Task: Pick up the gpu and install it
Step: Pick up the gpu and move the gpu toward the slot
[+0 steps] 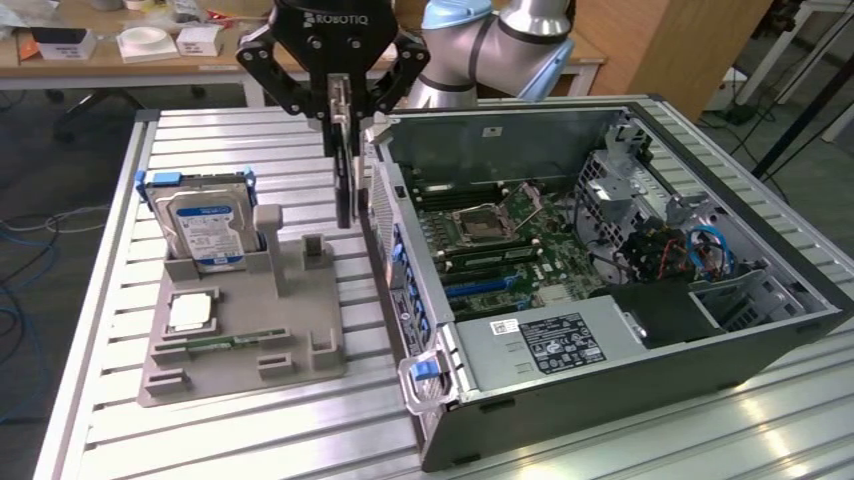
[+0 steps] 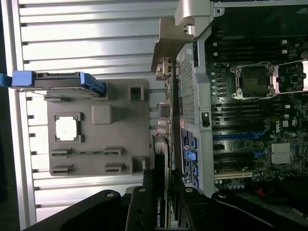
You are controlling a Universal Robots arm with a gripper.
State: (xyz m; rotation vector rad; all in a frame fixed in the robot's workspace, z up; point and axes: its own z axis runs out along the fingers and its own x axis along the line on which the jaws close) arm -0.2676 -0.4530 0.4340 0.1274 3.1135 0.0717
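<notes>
A power supply (image 1: 561, 340) is sitting at the near end of the open computer case (image 1: 641, 400), which is lying on its side on the slatted table (image 1: 200, 135). To the exterior view's left, a grey holder tray (image 1: 240, 372) is carrying a processor chip (image 1: 191, 313) and a green memory stick (image 1: 220, 342). A blue-framed hard drive (image 1: 203, 225) is standing upright at its far end. Beyond these, the gripper (image 1: 344, 120) is clamping its fingers on the gpu (image 1: 344, 190). The card is hanging upright and edge-on between tray and case, just beside the case's back panel and outside it. Farther back, the arm (image 1: 494, 40) is standing before a cluttered desk (image 1: 120, 62).
</notes>
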